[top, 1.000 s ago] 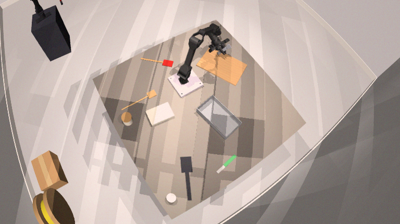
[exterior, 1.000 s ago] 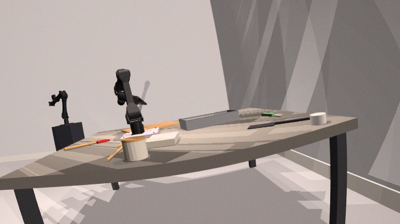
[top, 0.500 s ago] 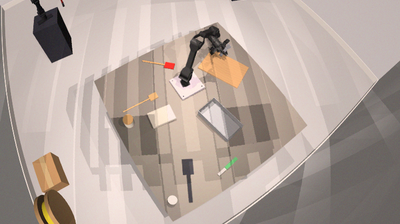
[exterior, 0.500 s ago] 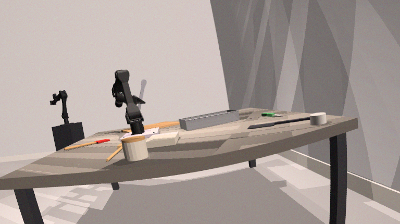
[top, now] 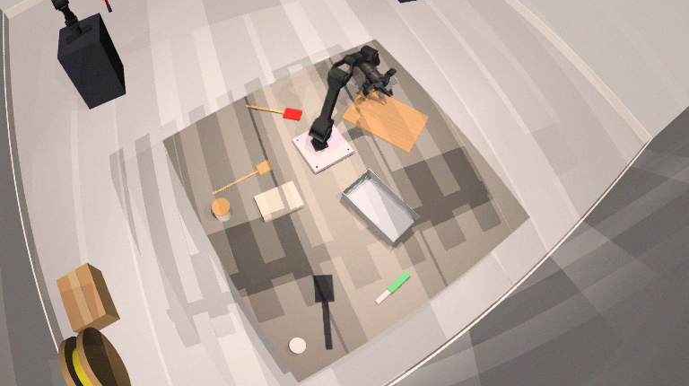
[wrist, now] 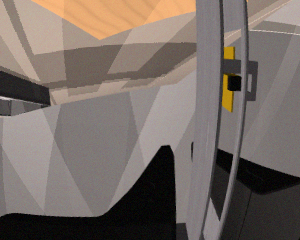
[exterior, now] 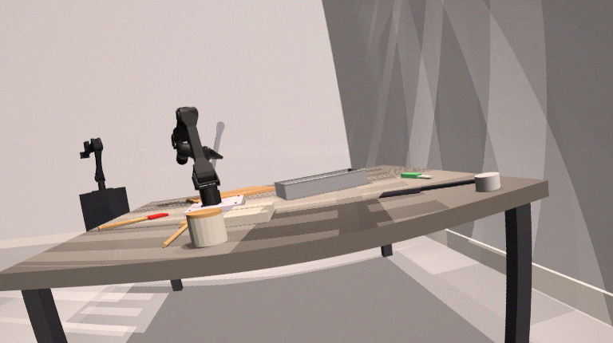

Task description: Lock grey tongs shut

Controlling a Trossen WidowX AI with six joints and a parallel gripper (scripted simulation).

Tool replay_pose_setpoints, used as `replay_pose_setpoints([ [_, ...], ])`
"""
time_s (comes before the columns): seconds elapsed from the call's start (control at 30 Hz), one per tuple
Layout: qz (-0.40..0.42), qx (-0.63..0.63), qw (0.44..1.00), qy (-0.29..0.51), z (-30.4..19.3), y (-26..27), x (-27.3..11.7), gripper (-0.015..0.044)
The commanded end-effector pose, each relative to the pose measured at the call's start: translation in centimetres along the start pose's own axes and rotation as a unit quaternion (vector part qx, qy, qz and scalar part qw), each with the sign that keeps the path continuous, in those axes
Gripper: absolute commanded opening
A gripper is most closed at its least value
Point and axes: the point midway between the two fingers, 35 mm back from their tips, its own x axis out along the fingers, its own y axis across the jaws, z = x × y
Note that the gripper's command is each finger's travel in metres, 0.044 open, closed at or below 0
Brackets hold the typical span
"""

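Observation:
My gripper (top: 391, 83) (exterior: 219, 155) (wrist: 180, 152) is shut on the grey tongs (top: 394, 81) (exterior: 218, 135) (wrist: 207, 90), above the far end of the wooden board (top: 398, 125) (exterior: 255, 191) (wrist: 102, 20). In the exterior view the tongs stand nearly upright, leaning slightly, with a rounded end on top. In the wrist view their long bands run side by side, close together, with a yellow piece (wrist: 228, 80) between them. Whether the lock is engaged cannot be seen. The roasting tin (top: 366, 214) (exterior: 325, 186) has nothing across it.
A red-headed tool (top: 292, 114) lies left of the arm. A cream block (top: 279, 202), a wooden tool (top: 263, 167) and a lidded jar (top: 221, 207) lie on the near left. A black turner (top: 323, 288), a green-handled tool (top: 398, 282) and a white disc (top: 297, 345) lie beyond the tin.

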Motion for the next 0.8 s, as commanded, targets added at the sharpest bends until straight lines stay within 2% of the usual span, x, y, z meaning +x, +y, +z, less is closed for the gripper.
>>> replay_pose_setpoints([
  [0.0,-0.002,0.000,1.000,0.005,-0.1,0.0,0.0,-0.0150],
  [0.4,0.009,-0.004,1.000,-0.007,0.0,0.2,0.3,-0.0150],
  [0.77,0.097,-0.033,0.983,-0.155,1.1,1.7,2.8,-0.0150],
])
